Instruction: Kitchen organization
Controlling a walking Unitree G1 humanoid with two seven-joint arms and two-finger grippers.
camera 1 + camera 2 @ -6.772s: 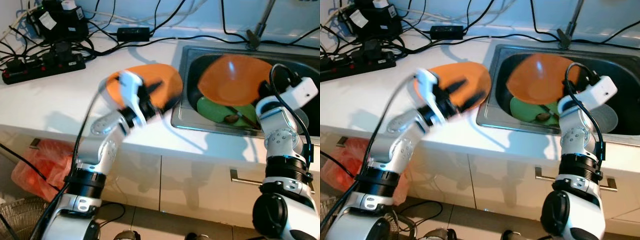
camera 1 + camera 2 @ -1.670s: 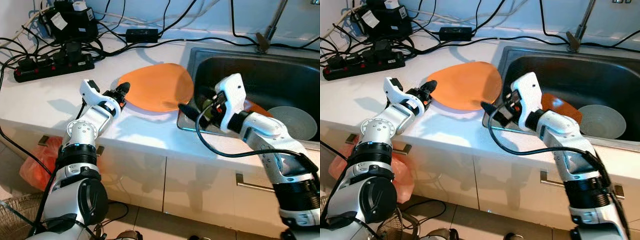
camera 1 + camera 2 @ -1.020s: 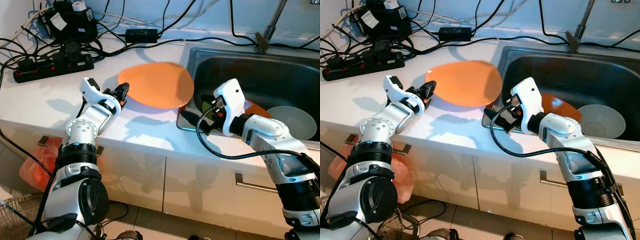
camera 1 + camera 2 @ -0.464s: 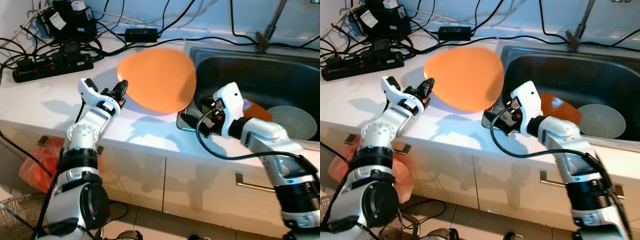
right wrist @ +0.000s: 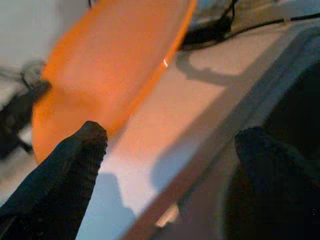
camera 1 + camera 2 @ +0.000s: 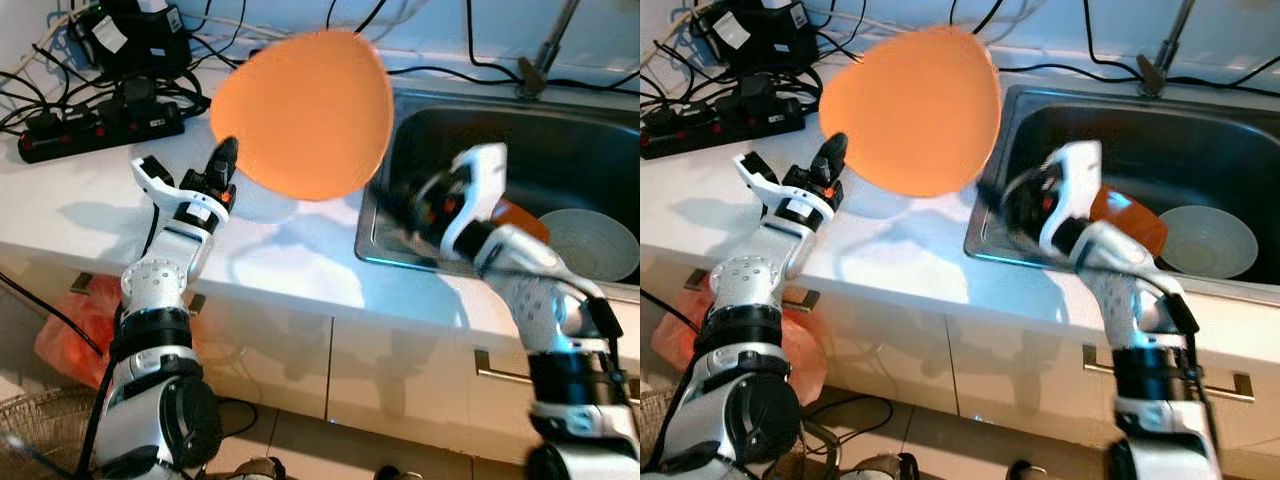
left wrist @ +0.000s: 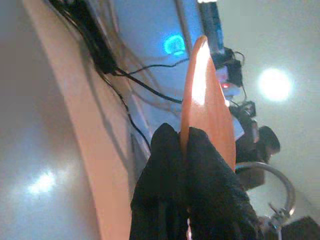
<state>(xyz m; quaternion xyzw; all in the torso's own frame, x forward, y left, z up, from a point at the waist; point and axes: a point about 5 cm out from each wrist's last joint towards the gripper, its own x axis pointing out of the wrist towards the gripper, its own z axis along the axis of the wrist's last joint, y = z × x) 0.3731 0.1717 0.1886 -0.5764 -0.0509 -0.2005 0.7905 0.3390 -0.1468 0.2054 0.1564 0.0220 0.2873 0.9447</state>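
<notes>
The left pincer (image 6: 222,160) is closed on the lower rim of an orange plate (image 6: 305,110), its two black fingers (image 7: 172,165) pinched flat on either side of the thin edge, and the plate stands raised on edge above the white surface (image 6: 90,215), tilted so its broad face looks toward the camera. The plate's right edge is just short of the left rim of the steel sink (image 6: 375,215), and its shadow lies on the bare surface beneath it. The right pincer (image 6: 415,205) hovers blurred over the sink's left rim, just beside the plate but not touching it, with its fingers (image 5: 75,165) spread wide and nothing between them. Inside the sink lie an orange dish (image 6: 515,218) behind the right arm and a grey bowl (image 6: 595,240) near the right wall. At the back left of the surface sit a black power strip (image 6: 100,125) and a tangle of black cables (image 6: 150,90), right beside the plate, leaving open white surface between them and the front edge
</notes>
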